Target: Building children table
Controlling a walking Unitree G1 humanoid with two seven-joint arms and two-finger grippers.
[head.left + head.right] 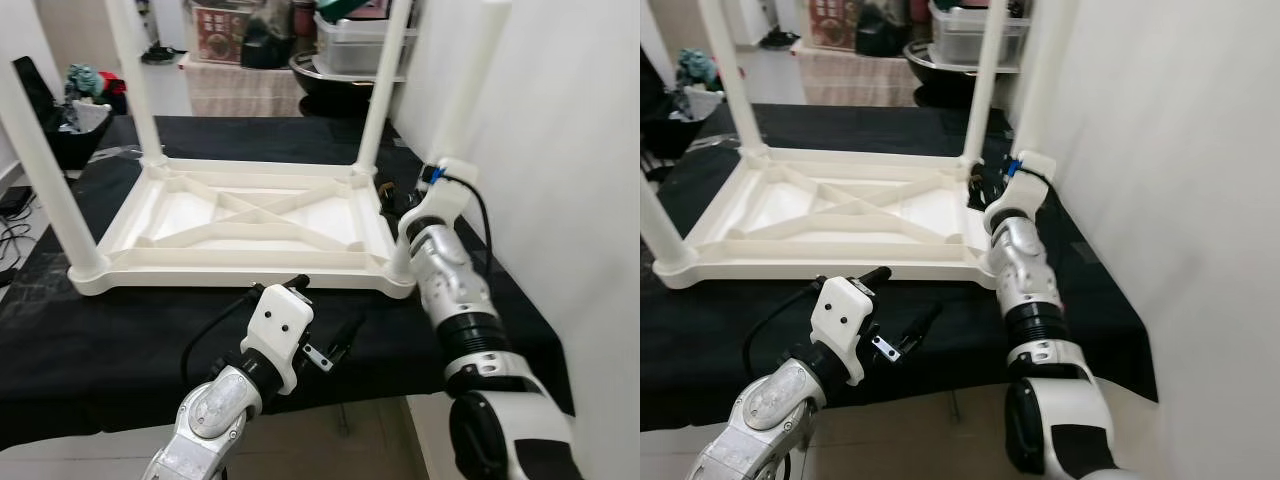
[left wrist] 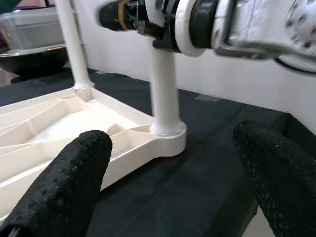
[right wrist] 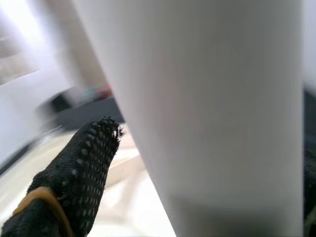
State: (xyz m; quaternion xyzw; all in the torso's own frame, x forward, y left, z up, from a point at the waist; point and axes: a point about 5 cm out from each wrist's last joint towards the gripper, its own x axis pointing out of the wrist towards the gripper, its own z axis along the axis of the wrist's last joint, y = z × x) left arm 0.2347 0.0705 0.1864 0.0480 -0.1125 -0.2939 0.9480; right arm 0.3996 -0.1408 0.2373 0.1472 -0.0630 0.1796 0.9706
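A white children's table (image 1: 230, 268) lies upside down on a black cloth, with its legs standing up. My right gripper (image 1: 405, 205) reaches in from the right and is shut on the near right leg (image 1: 460, 100), low down near its socket. In the right wrist view that leg (image 3: 207, 98) takes up the whole gap between the black fingers (image 3: 74, 177). My left gripper (image 1: 325, 315) hovers over the cloth just in front of the table's near edge. It is open with nothing between its fingers (image 2: 64, 187), and it faces the same leg (image 2: 165, 94).
The black cloth (image 1: 100, 340) covers a low platform whose front edge is close to me. A white wall (image 1: 560, 150) runs along the right. Behind the table stand a clear storage box (image 1: 350, 45) and a dark bowl (image 1: 325, 80). Bags and clutter (image 1: 85, 95) sit at the far left.
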